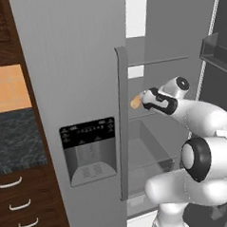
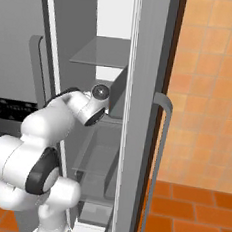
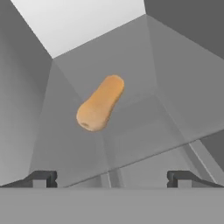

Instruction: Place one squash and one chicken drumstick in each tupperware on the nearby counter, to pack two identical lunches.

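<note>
A tan butternut squash (image 3: pixel 100 103) lies on a glass shelf inside the open fridge, its thick end toward the hand camera. Its tip also pokes out beside the door handle as the squash (image 1: pixel 136 101) in the left base view. My gripper (image 3: pixel 113 179) is open and empty, a short way in front of the squash, with its fingertips (image 3: pixel 41 178) spread wide. From the left base view the gripper (image 1: pixel 144 99) reaches into the fridge at mid-shelf height. The marbled counter (image 1: pixel 15 140) lies left of the fridge. The tupperware and the chicken drumstick are out of view.
The shut left fridge door (image 1: pixel 74 65) with its dispenser panel (image 1: pixel 88 150) and tall handle (image 1: pixel 124 124) stands close to my arm. The swung-open right door (image 2: pixel 143 115) flanks the other side. Glass shelves (image 2: pixel 101 54) sit above and below. Dark wood drawers (image 1: pixel 18 204) sit under the counter.
</note>
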Controlling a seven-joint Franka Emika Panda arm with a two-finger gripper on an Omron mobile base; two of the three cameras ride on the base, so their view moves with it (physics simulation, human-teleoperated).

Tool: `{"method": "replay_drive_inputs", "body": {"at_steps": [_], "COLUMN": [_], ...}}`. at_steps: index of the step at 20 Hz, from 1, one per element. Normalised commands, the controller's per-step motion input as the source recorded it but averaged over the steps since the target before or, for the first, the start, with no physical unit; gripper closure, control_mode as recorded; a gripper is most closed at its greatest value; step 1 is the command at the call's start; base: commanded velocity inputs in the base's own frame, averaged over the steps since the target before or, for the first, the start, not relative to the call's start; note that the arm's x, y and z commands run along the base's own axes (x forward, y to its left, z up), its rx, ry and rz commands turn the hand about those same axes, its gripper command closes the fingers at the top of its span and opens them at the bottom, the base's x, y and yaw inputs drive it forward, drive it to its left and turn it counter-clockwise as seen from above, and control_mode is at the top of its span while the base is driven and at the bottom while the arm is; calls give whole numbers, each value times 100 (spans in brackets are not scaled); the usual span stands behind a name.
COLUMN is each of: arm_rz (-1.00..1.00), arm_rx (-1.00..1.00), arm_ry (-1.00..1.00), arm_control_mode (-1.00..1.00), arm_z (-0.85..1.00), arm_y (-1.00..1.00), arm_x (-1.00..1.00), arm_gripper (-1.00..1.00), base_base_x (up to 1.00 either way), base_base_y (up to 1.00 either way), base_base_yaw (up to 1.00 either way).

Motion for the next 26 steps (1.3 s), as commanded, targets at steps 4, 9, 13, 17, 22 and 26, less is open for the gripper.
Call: {"method": "replay_drive_inputs", "body": {"at_steps": [4,9,13,17,22,26], "arm_rz": [0,0,0,0,0,0], "arm_rx": [0,0,0,0,0,0], "arm_ry": [1,1,4,4,3,5], "arm_control_mode": [-100,-100,-100,-100,-100,-100], "arm_z": [-16,-23,-13,-19,-23,-29], "arm_y": [0,0,1,1,15,21], "arm_x": [83,64,51,55,48,31], "arm_gripper": [-100,-100,-100,-100,-100,-100], "base_base_x": [0,0,0,0,0,0], "base_base_y": [0,0,0,0,0,0], "base_base_yaw": [0,0,0,0,0,0]}}
